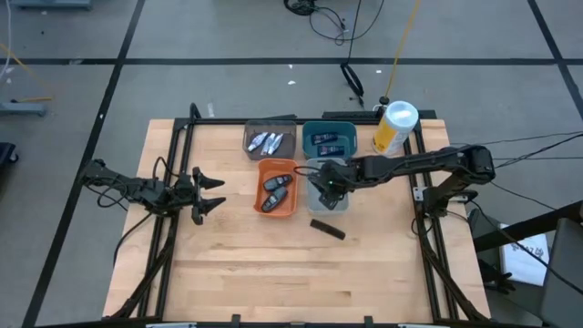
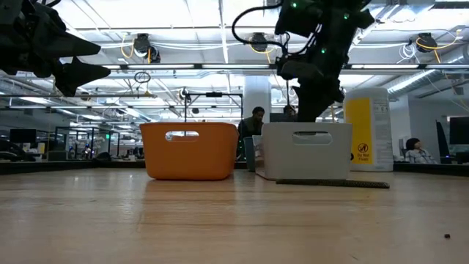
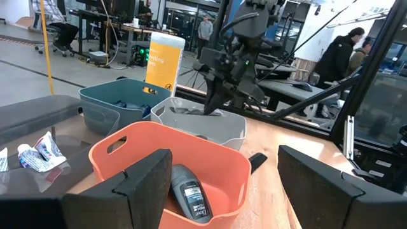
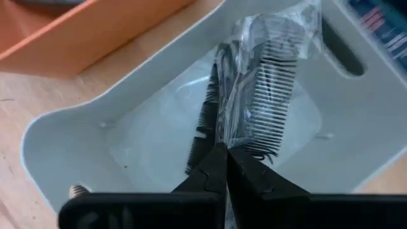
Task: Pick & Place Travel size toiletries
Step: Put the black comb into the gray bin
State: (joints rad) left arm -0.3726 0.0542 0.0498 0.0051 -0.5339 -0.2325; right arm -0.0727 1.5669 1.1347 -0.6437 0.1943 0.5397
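Observation:
My right gripper [image 1: 326, 187] hangs over the pale grey bin [image 1: 339, 202], shut on a slim black comb in clear wrap [image 4: 254, 83]. A second black bar [image 1: 326, 228] lies flat on the table near that bin. The orange bin [image 1: 276, 187] holds two dark grey ovals [image 3: 191, 194]. Silvery-white tubes [image 1: 265, 141] lie in the dark grey bin, and dark blue tubes [image 1: 328, 139] in the teal bin. My left gripper [image 1: 211, 193] waits open at the table's left, pointing at the orange bin. My right gripper pinches one end of the wrapped comb [image 4: 232, 145] between its two fingertips [image 4: 213, 168]. The fingers slant down from the table's right and lie along the comb. The comb hangs below them inside the pale grey bin's walls; whether its lower end touches the floor I cannot tell.
A tall yellow-and-white canister [image 1: 393, 126] stands at the far right behind the bins. The four bins crowd the far middle of the table. Bare wood [image 1: 301, 273] stretches across the near half. People and desks show in the room beyond.

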